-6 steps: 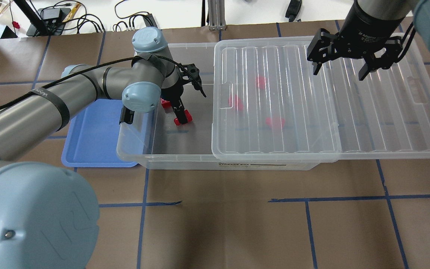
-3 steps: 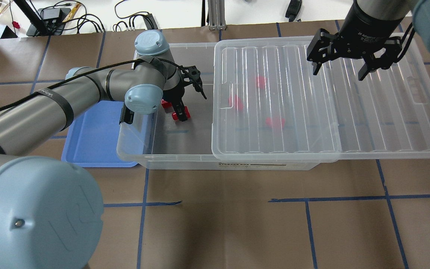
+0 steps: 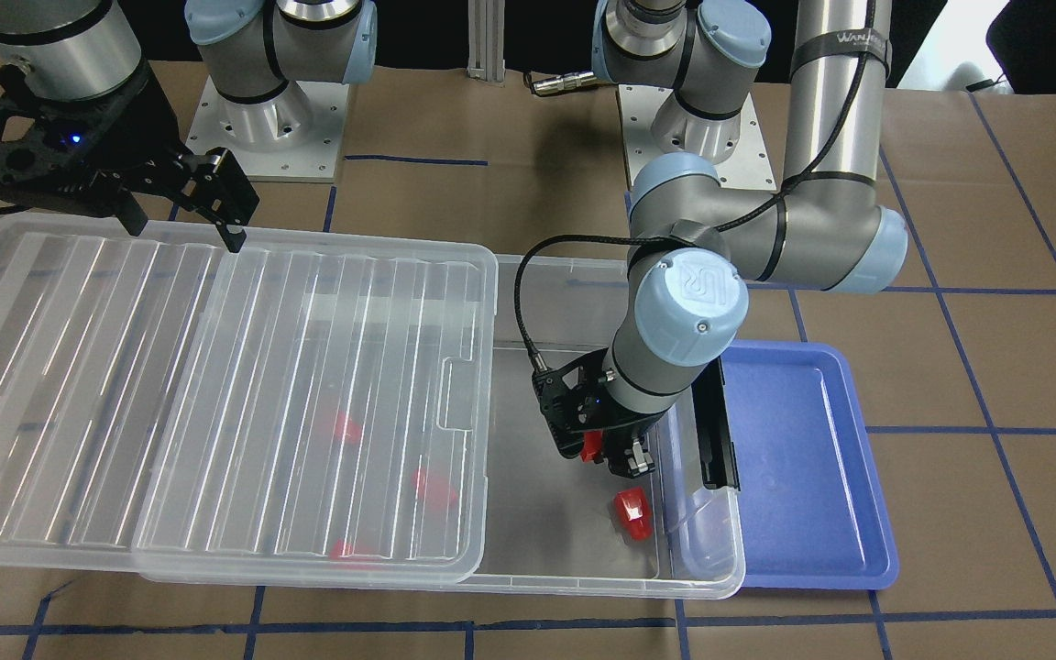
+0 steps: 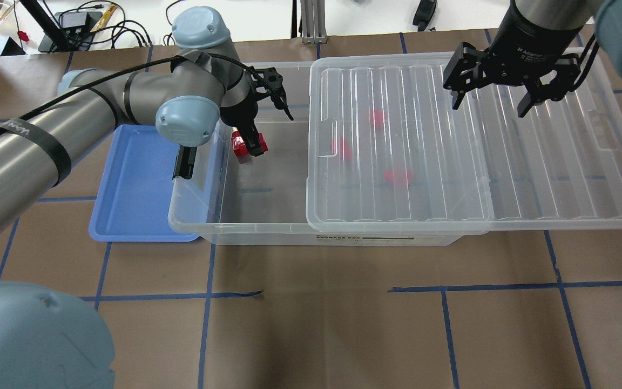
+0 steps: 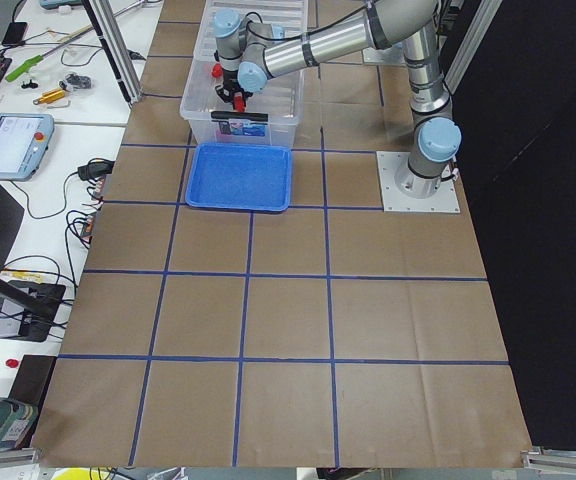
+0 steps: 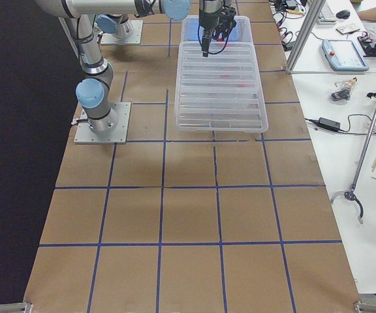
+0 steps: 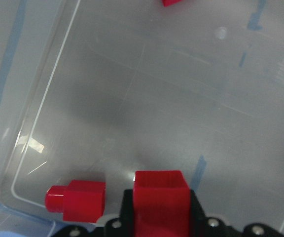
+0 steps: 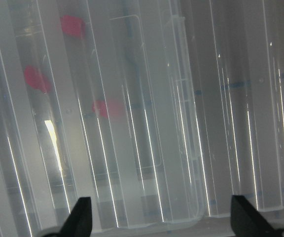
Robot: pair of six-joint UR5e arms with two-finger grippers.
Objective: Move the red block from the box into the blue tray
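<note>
My left gripper (image 4: 254, 146) is shut on a red block (image 7: 160, 197) and holds it above the floor of the clear box (image 4: 257, 235), in its uncovered end near the wall beside the blue tray (image 4: 127, 205). A second red block (image 3: 632, 513) lies on the box floor close below; it also shows in the left wrist view (image 7: 78, 200). The blue tray holds nothing that I can see. My right gripper (image 4: 490, 102) is open and empty, hovering over the ribbed lid (image 4: 505, 162).
The lid is slid aside and covers most of the box. Three more red blocks (image 4: 377, 118) (image 4: 340, 147) (image 4: 397, 175) show blurred beneath it. A black latch (image 3: 716, 431) hangs on the box end by the tray. Brown paper with blue tape lines covers the table.
My left gripper has risen straight up, carrying the red block off the floor. The right arm has not moved.
</note>
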